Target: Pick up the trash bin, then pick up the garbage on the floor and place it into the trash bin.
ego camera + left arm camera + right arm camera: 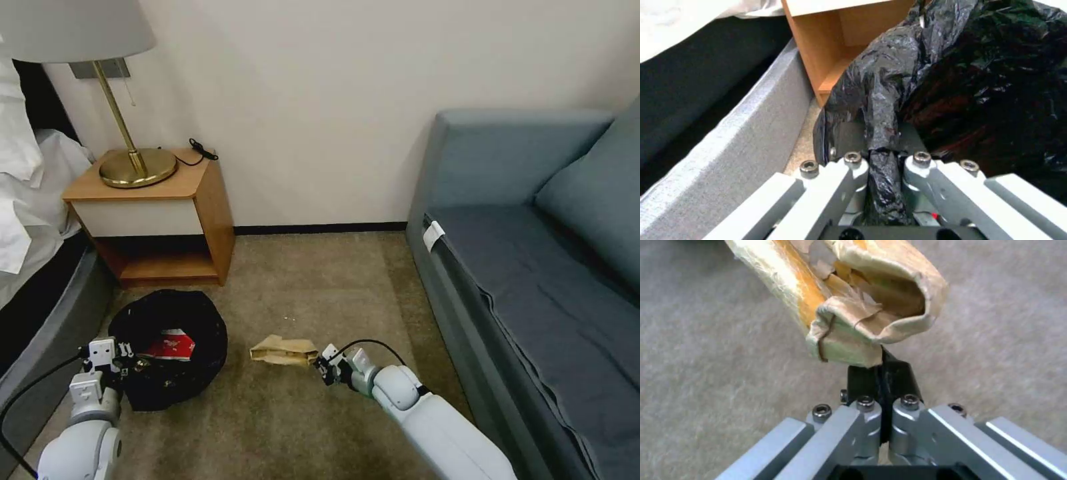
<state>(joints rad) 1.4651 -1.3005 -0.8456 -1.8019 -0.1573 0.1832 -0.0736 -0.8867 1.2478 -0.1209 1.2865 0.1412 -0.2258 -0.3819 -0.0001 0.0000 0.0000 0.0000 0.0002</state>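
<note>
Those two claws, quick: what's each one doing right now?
Left gripper: shut on the trash bin's black liner rim.
Right gripper: shut on the crumpled brown paper bag.

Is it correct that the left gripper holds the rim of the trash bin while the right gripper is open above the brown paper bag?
Not quite. The right gripper is shut on the brown paper bag, as the right wrist view shows. The left gripper does hold the trash bin by its bag-covered rim.

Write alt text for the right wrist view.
The right gripper has its black fingers shut on one edge of a crumpled brown paper bag, the bag's torn open mouth facing the camera. Beige carpet lies all around.
</note>
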